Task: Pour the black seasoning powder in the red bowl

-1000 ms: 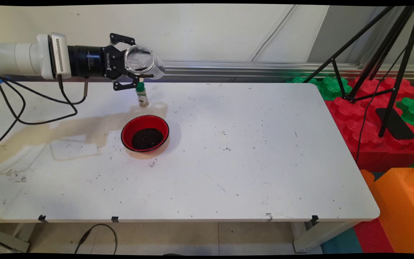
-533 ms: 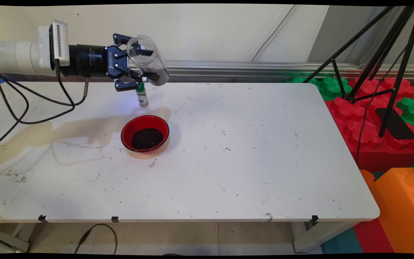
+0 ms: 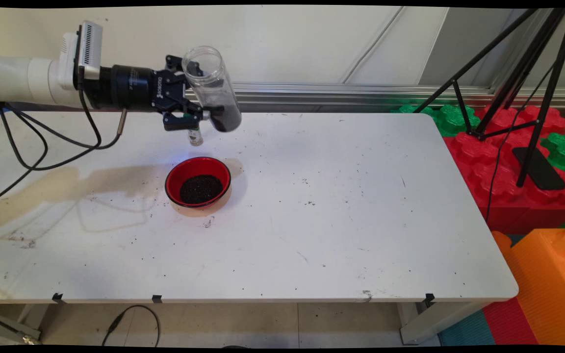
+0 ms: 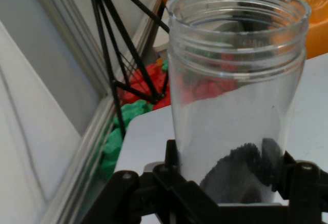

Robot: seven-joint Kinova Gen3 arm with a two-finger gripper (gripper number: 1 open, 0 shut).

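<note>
One wide white worktop (image 3: 312, 220) fills most of what you see, speckled with dark crumbs and marked by a tan stain running across its left half. Off its right end sit stacked red, green and orange foam blocks (image 3: 532, 196), with a black tripod (image 3: 523, 73) standing among them.

Your white arm (image 3: 27, 83) reaches in level from the left, above the worktop's far edge, with black cables (image 3: 42, 147) drooping beneath it. At its tip the claw (image 3: 199, 105) is closed around a clear plastic jar (image 3: 212, 88), gripping it on the lower part of its body. The jar is held clear of the worktop, tilted with its open threaded mouth up and to the left and its base down and to the right. A small amount of dark grains lies settled in that base. In the hand view you see the same jar (image 4: 237, 90) rising between the black fingers (image 4: 302, 183), its mouth at the top and the dark grains low inside.

Nearer to you, on the worktop below the claw, stands a red bowl (image 3: 197, 182) with a heap of the same dark grains in it. Behind the bowl, just under the claw, you can make out a small bottle (image 3: 194, 136) standing upright; the claw hides its top.
</note>
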